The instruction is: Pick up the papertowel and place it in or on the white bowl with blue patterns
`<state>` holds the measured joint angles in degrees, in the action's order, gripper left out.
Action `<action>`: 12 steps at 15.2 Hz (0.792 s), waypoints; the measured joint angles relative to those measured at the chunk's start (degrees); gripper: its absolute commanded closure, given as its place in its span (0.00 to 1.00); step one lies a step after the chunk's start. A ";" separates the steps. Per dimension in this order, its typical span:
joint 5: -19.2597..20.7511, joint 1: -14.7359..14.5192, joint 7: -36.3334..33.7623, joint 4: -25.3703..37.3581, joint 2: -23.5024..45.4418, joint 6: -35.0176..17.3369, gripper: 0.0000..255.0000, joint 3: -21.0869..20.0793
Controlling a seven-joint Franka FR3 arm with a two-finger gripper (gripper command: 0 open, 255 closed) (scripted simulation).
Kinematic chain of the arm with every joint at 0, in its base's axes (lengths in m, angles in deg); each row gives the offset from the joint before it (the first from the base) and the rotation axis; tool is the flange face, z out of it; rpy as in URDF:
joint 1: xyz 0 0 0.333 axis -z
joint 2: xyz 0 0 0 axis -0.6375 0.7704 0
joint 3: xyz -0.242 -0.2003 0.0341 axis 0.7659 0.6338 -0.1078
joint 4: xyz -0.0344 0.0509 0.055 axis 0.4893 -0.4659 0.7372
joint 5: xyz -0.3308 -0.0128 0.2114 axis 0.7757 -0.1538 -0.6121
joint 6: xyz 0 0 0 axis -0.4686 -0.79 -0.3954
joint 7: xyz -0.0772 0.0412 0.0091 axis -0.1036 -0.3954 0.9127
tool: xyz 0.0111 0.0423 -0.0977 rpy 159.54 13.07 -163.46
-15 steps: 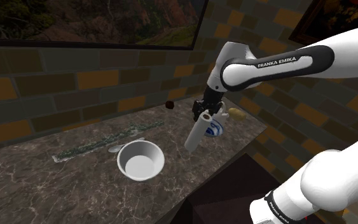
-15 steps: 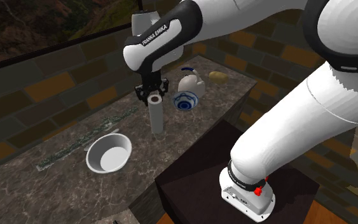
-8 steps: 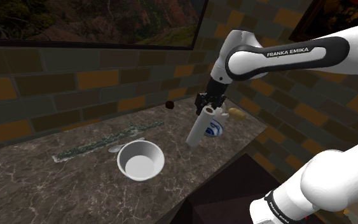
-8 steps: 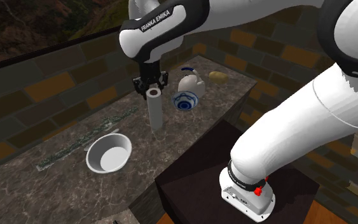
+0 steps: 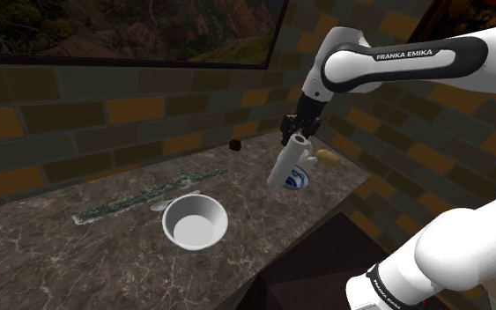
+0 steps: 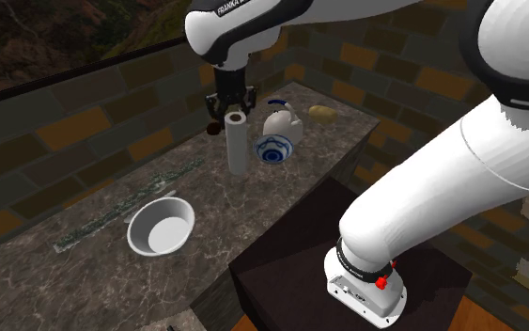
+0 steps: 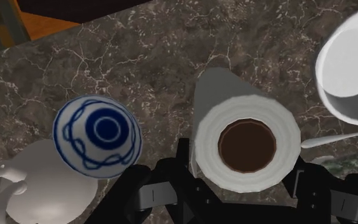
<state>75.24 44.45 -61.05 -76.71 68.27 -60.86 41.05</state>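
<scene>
Marbled surface (image 5: 78, 251): paper towel roll (image 6: 237, 146) hung beside blue-patterned bowl (image 6: 273, 150).
Jaws clasped the roll's top end; on release, the tall roll could topple off the small bowl.

A dark, veined marble countertop (image 5: 43, 255) runs along a dim brick wall (image 5: 61, 114) — brown and orange blocks — beneath a wide window (image 5: 122, 26) showing rocky slopes.
</scene>
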 measured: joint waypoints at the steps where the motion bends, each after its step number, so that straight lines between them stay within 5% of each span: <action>1: 0.37 0.62 1.22 0.98 0.35 0.74 1.00 0.87; 12: 3.13 6.96 14.42 15.23 8.51 7.66 1.00 9.51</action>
<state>78.37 51.41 -46.62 -61.48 76.78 -53.20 50.56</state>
